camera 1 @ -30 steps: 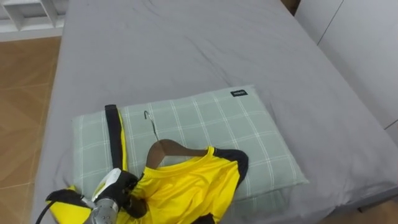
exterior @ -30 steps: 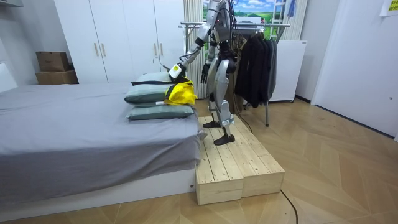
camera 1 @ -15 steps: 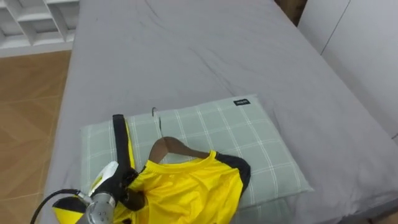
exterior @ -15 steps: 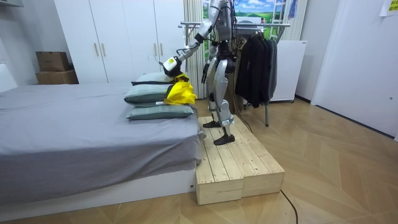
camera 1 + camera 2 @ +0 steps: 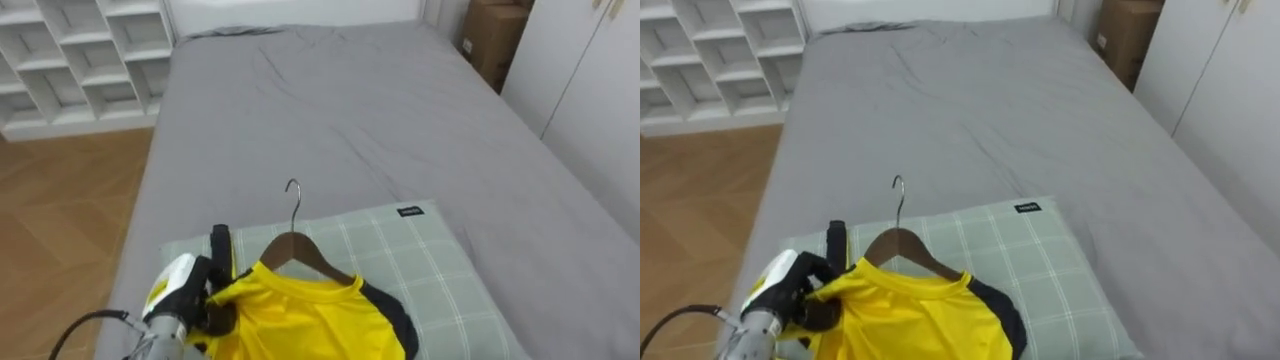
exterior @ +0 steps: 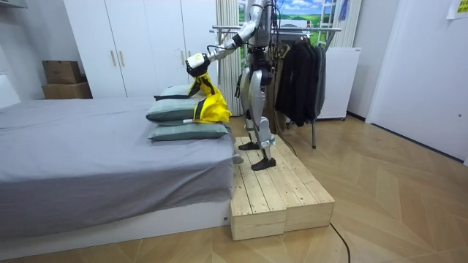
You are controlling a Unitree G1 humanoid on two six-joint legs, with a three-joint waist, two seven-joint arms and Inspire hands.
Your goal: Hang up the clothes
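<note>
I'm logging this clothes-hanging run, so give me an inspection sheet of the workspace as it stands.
Surface: grey bed, sheet lightly creased; checked green pillow at its near end.
Job's things: yellow shirt on a wooden hanger, held up over the pillow, hook upward.
Clutter: cardboard boxes beside the bed's far end.
Hands: left hand curled on the shirt at the hanger's shoulder.
Cables: nothing seen besides the robot's own.
Surroundings: white shelf unit, white wardrobes, clothes rack with dark garments behind the robot; it stands on a wooden platform by the bed.
</note>
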